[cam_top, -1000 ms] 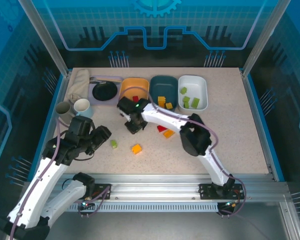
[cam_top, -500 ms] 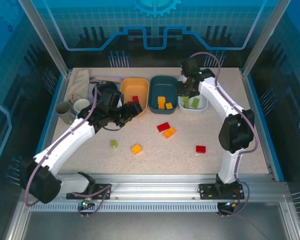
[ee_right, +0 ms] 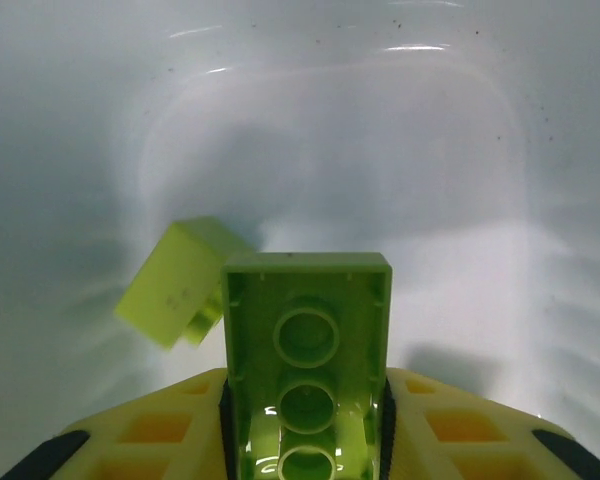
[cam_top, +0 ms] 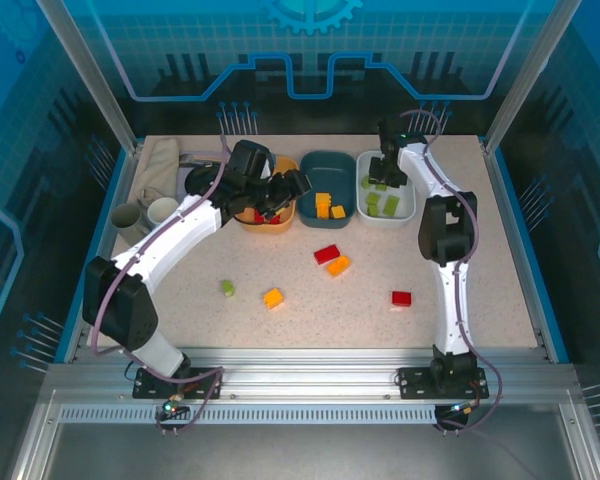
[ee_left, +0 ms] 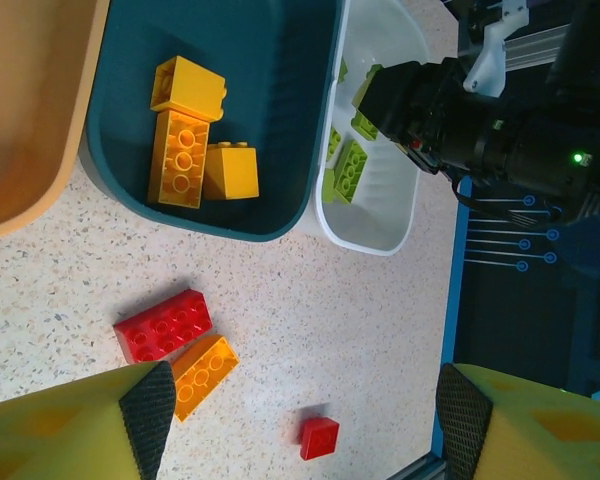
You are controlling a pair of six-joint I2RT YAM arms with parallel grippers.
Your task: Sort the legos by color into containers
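Light green brick [ee_right: 306, 365] sits pinched in the right gripper [ee_right: 306, 405] over the white tub [ee_right: 400, 110] (another green piece [ee_right: 175, 280] lies inside). The left gripper [ee_left: 305, 415] hangs wide and empty at the orange tub's [ee_left: 20, 100] edge.

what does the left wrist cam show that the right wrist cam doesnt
Left wrist: the dark teal tub holding three orange-yellow bricks, and a red brick beside an orange brick on the table. Right wrist: the hollow underside of a light green brick between the jaws of the right gripper. Both: the white tub with green bricks inside.
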